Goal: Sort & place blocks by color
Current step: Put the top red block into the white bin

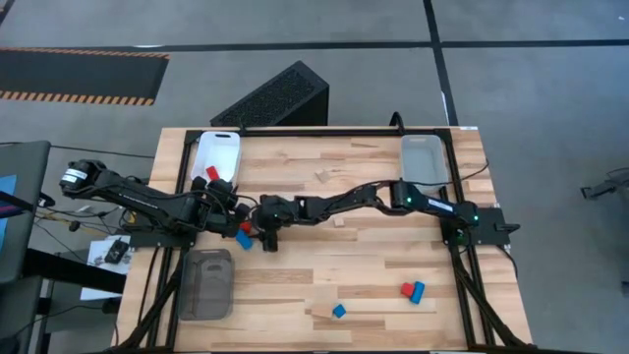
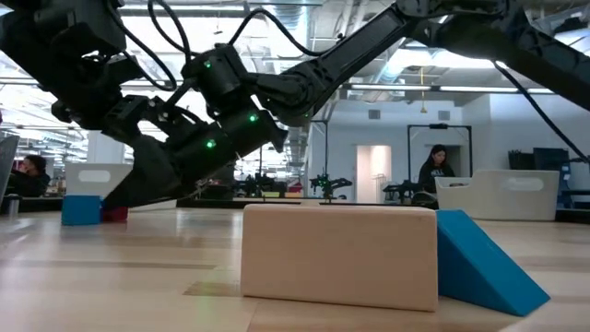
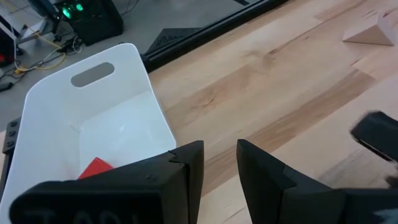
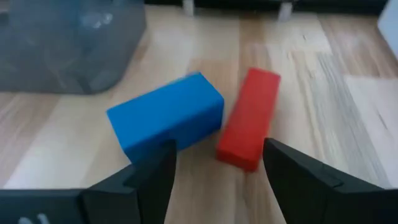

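A blue block (image 4: 168, 118) and a red block (image 4: 249, 118) lie side by side on the table near the grey tray (image 1: 206, 283). My right gripper (image 4: 214, 180) is open just above them, and the red block's near end sits between its fingertips without touching them. My left gripper (image 3: 219, 168) hovers at the white tray's (image 3: 93, 118) rim, open by a narrow gap and empty. A red block (image 3: 96, 167) rests in that tray. More blocks lie on the table: red (image 1: 406, 289), blue (image 1: 418, 292), blue (image 1: 339, 311), and plain wood (image 1: 322, 176) (image 1: 339, 221).
A clear tray (image 1: 425, 157) stands at the far right corner. The low view shows a wood block (image 2: 339, 254) and a blue wedge (image 2: 484, 263) close to the camera. Both arms crowd the table's left middle. People sit in the room behind.
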